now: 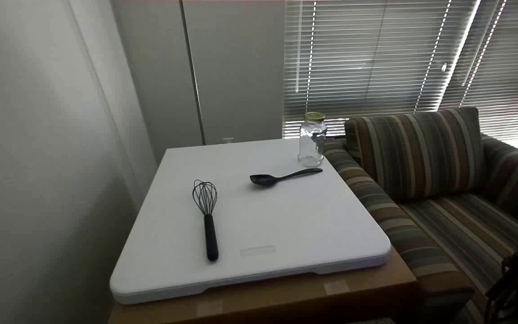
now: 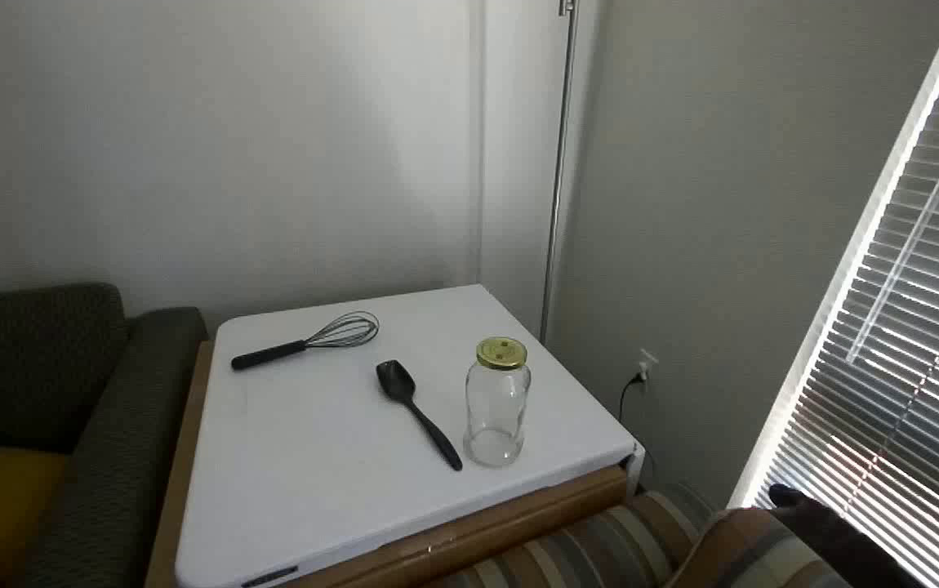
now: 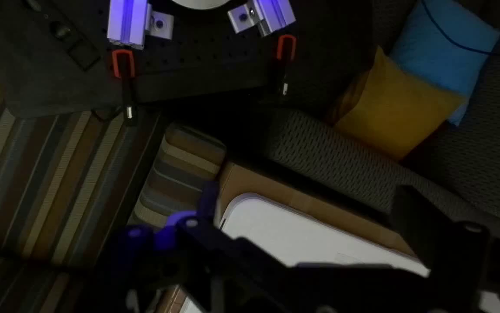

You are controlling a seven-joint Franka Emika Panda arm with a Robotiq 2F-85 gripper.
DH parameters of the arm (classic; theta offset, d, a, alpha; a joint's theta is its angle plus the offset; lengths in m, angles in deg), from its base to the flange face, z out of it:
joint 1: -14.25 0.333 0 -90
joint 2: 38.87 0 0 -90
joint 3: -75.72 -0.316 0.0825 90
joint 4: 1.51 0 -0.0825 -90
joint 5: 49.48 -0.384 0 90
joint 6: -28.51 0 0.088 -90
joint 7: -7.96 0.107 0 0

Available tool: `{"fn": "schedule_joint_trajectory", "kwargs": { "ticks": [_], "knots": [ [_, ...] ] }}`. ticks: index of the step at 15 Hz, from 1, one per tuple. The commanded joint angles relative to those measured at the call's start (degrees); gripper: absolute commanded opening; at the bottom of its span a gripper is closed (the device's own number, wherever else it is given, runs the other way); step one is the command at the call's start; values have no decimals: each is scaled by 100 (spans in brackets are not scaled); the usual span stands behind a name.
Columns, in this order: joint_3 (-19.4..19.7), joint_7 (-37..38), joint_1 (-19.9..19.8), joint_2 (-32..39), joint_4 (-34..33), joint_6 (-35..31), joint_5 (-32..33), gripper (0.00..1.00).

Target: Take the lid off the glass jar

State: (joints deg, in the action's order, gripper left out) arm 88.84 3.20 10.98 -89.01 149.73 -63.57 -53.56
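Note:
The clear glass jar stands upright on a white tabletop in both exterior views (image 1: 311, 146) (image 2: 497, 416). The gold-yellow lid sits on the jar's mouth in both exterior views (image 1: 315, 116) (image 2: 502, 353). Neither jar nor lid shows in the wrist view. My gripper (image 3: 308, 202) is open in the wrist view, its two dark fingers wide apart with nothing between them. Beyond the fingers the wrist view shows a corner of the white tabletop (image 3: 285, 230). My gripper is away from the jar; the exterior views do not show it clearly.
A black spoon (image 1: 265, 180) (image 2: 429, 425) lies beside the jar. A black whisk (image 1: 211, 236) (image 2: 273, 353) lies farther off on the tabletop (image 1: 295, 225). A striped armchair (image 1: 407, 157) stands against the table. Yellow (image 3: 402, 108) and blue (image 3: 450, 52) cushions show in the wrist view.

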Motion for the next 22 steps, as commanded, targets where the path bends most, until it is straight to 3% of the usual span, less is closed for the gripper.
{"fn": "schedule_joint_trajectory", "kwargs": {
  "ticks": [1,13,22],
  "knots": [
    [-114,-96,-151,31,-10,15,-77,100],
    [-114,-95,-151,30,-10,15,-77,100],
    [-257,-292,309,2046,-879,-895,-475,100]
  ]
}}
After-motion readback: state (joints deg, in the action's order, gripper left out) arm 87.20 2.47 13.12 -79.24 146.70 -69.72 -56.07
